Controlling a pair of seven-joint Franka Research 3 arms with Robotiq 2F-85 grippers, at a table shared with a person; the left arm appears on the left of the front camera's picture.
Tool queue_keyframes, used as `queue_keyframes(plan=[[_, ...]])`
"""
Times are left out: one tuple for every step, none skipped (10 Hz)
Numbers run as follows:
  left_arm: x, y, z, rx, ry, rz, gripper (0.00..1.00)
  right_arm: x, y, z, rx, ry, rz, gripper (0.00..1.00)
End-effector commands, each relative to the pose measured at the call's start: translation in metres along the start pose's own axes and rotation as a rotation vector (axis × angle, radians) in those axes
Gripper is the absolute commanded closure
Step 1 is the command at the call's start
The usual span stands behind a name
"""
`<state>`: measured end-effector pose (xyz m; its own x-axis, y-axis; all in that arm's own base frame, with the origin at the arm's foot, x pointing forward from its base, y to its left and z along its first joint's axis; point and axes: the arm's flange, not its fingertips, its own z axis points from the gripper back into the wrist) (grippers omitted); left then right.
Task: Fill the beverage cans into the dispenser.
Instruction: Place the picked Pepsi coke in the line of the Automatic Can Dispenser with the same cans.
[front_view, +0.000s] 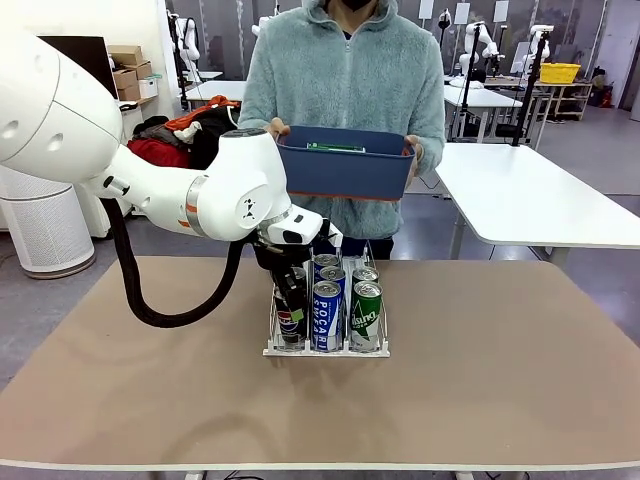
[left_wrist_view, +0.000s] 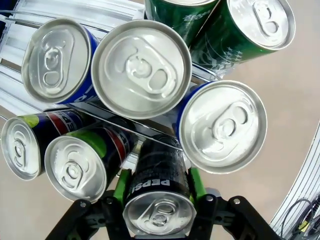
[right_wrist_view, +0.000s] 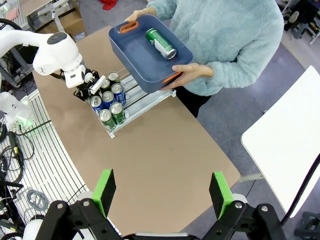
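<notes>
The left gripper (left_wrist_view: 159, 186) clenches a Pepsi can (left_wrist_view: 159, 200) in the dispenser's (front_view: 326, 351) left lane, other cans (left_wrist_view: 141, 69) crowding beside; the right gripper (right_wrist_view: 162, 191) gapes empty. A person holds a blue bin (front_view: 345, 165) beyond; the gripped can's base is hidden, perhaps seated

**Nine cans, one rack, one bin**

There are three black Pepsi cans (left_wrist_view: 80, 167), three blue-and-white Pocari Sweat cans (front_view: 326, 318) and three green cans (front_view: 366, 318). That makes nine cans: eight stand in the single three-lane dispenser (front_view: 325, 351), and one green can lies in the one dark blue bin (front_view: 345, 172). There is one counter (front_view: 500, 380) and one person (front_view: 345, 70). There are two claws: the left claw (left_wrist_view: 159, 185) and the right claw (right_wrist_view: 162, 192).
</notes>
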<state>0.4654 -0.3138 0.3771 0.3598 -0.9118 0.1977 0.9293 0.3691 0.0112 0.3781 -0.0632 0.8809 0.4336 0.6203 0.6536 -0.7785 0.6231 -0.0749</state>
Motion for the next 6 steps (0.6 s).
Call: queue_keyframes(plan=[[0.001, 0.000, -0.001, 0.012, -0.002, 0.013, 0.42, -0.001, 0.002, 0.000, 0.002, 0.001, 0.000, 0.00], [0.000, 0.000, 0.000, 0.000, 0.000, 0.000, 0.35, -0.001, 0.002, 0.000, 0.002, 0.001, 0.000, 0.00], [0.002, -0.005, 0.006, 0.018, -0.003, 0.001, 0.23, -0.001, 0.002, 0.000, 0.002, 0.001, 0.000, 0.00], [0.003, -0.009, 0.012, 0.032, -0.008, -0.007, 0.15, -0.001, 0.002, 0.000, 0.002, 0.001, 0.000, 0.00], [0.003, -0.012, 0.017, 0.046, -0.005, -0.012, 0.03, -0.001, 0.002, 0.000, 0.002, 0.001, 0.000, 0.00], [0.003, -0.015, 0.022, 0.051, -0.008, -0.014, 0.00, -0.001, 0.002, 0.000, 0.002, 0.001, 0.000, 0.00]])
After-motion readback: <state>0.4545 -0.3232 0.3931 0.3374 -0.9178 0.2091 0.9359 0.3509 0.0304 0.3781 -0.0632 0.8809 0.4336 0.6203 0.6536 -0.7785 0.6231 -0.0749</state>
